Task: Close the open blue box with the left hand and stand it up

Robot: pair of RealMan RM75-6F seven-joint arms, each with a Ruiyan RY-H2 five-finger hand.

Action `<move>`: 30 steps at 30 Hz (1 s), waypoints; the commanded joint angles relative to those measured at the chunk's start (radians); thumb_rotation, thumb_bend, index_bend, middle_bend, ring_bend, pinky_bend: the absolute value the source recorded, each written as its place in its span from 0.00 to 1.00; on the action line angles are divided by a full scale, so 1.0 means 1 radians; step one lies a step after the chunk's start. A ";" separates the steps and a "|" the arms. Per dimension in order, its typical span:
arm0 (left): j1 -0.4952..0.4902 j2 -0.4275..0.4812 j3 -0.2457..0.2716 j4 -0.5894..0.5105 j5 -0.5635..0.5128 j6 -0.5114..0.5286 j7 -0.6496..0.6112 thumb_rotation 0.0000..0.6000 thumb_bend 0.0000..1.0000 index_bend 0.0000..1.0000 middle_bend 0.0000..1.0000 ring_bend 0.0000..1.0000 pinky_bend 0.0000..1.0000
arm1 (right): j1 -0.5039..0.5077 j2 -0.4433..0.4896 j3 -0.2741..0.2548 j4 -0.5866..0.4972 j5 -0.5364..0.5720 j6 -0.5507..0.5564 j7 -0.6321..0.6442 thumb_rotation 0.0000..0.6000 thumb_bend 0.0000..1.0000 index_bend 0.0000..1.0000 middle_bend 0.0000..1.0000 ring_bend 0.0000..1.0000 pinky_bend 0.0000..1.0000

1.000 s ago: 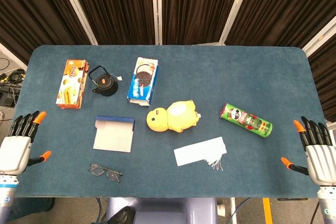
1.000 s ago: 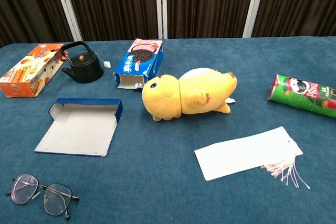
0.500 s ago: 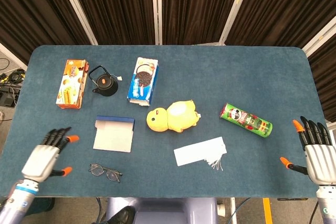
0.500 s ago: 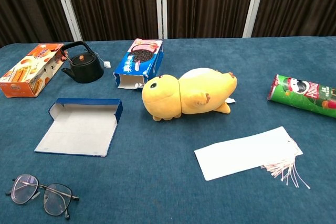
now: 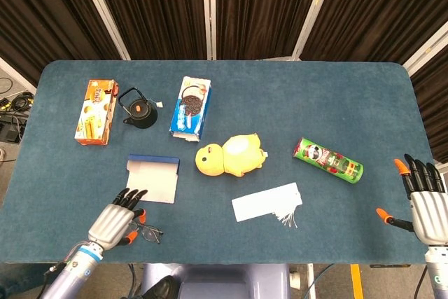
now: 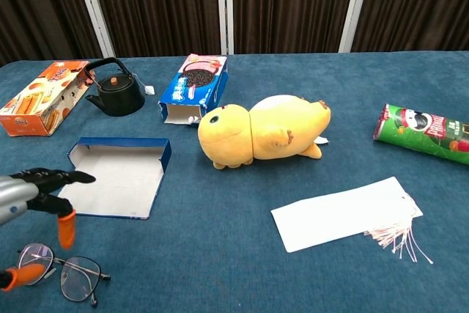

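Note:
The open blue box [image 5: 152,178] lies flat on the blue table, its lid folded back and the white inside facing up; in the chest view the box [image 6: 113,175] is left of centre. My left hand [image 5: 115,220] hovers just in front of the box's near edge, over the glasses, with its fingers spread and holding nothing. The chest view shows the same left hand [image 6: 33,197] at the left edge, fingertips reaching toward the box's near left corner. At the table's right edge my right hand [image 5: 423,199] stays open and empty, far from the box.
Glasses [image 6: 62,270] lie under my left hand. An Oreo box [image 5: 191,107], a black teapot [image 5: 138,109] and an orange biscuit box [image 5: 96,111] sit behind. A yellow plush duck [image 5: 229,154], a white paper tag [image 5: 268,202] and a green Pringles can [image 5: 327,160] lie to the right.
My left hand has moved from the table's left edge inward and rightward, now reaching the near edge of the open box. The right hand has barely moved.

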 commanded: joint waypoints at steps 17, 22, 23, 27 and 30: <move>-0.017 -0.057 0.005 0.056 -0.047 -0.007 0.016 1.00 0.43 0.48 0.00 0.00 0.00 | 0.002 0.002 0.000 -0.002 0.000 -0.004 0.009 1.00 0.00 0.00 0.00 0.00 0.00; -0.022 -0.066 0.005 0.058 -0.051 -0.008 0.018 1.00 0.43 0.49 0.00 0.00 0.00 | 0.003 0.002 -0.001 -0.001 -0.001 -0.006 0.012 1.00 0.00 0.00 0.00 0.00 0.00; -0.022 -0.068 0.005 0.059 -0.052 -0.008 0.022 1.00 0.43 0.49 0.00 0.00 0.00 | 0.003 0.002 -0.001 0.000 -0.001 -0.006 0.012 1.00 0.00 0.00 0.00 0.00 0.00; -0.025 -0.076 0.004 0.064 -0.065 -0.008 0.037 1.00 0.43 0.50 0.00 0.00 0.00 | 0.003 0.004 0.000 0.000 0.000 -0.005 0.018 1.00 0.00 0.00 0.00 0.00 0.00; -0.029 -0.082 0.006 0.066 -0.074 -0.014 0.039 1.00 0.44 0.51 0.00 0.00 0.00 | 0.003 0.006 0.000 -0.002 -0.002 -0.004 0.021 1.00 0.00 0.00 0.00 0.00 0.00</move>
